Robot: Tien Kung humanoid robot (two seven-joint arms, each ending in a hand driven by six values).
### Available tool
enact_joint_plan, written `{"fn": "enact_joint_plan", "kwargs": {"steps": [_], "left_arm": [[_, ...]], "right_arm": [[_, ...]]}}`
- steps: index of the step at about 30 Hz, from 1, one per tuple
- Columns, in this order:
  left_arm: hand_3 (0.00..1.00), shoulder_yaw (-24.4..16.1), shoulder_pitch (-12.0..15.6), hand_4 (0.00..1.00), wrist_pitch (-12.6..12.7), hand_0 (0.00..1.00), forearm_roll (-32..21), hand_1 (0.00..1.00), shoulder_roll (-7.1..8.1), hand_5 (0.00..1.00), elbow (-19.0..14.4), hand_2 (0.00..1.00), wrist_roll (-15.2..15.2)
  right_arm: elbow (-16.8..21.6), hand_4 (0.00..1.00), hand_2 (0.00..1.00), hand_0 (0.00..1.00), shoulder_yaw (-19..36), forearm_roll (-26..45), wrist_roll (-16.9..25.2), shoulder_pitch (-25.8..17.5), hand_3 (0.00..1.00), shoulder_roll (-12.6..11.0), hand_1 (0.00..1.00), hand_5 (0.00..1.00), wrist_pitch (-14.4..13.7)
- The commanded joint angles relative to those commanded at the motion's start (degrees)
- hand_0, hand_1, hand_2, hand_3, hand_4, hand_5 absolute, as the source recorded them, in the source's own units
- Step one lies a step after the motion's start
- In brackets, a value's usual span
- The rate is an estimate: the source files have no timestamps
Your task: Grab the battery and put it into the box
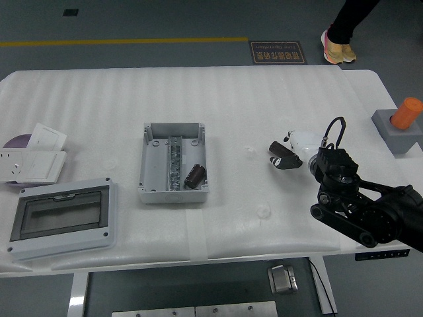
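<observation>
A: Head view: is the battery (194,176) in yet?

B: Only one is. It lies inside the box (172,162), well off to the right hand's (285,156) left.

A: And that hand?

B: Fingers seem curled around another battery, though they're hard to make out.

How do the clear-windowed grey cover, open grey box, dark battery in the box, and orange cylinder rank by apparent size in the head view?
1. Clear-windowed grey cover, though it lies nearest the camera.
2. Open grey box.
3. Orange cylinder.
4. Dark battery.
</observation>
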Motion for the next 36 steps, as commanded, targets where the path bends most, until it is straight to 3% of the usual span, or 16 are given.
{"fn": "enact_joint_plan", "kwargs": {"steps": [1,2,14,36], "left_arm": [[0.582,0.0,0.0,0.513,0.0,0.668,0.0,0.683,0.0,0.447,0.0,0.568,0.0],[0.582,0.0,0.0,0.513,0.0,0.668,0.0,0.683,0.01,0.447,0.0,0.568,-0.1],[0.583,0.9,-0.2,0.513,0.1,0.666,-0.8,0.682,0.08,0.446,0.0,0.567,-0.5],[0.582,1.0,-0.1,0.513,0.7,0.666,-1.0,0.681,0.08,0.446,0.0,0.567,-1.7]], "right_arm": [[-0.1,0.744,0.643,0.414,-0.1,0.0,0.0,0.0,0.775,0.0,0.566,0.592,-0.2],[-0.1,0.646,0.543,0.364,-0.2,0.1,0.0,0.0,0.696,0.0,0.512,0.518,-0.3],[-0.8,0.588,0.472,0.34,-0.9,0.0,0.0,-0.2,0.669,0.3,0.488,0.462,-2.4],[-1.5,0.587,0.405,0.316,-1.8,-0.1,0.0,-1.1,0.649,0.8,0.459,0.465,-7.2]]}}
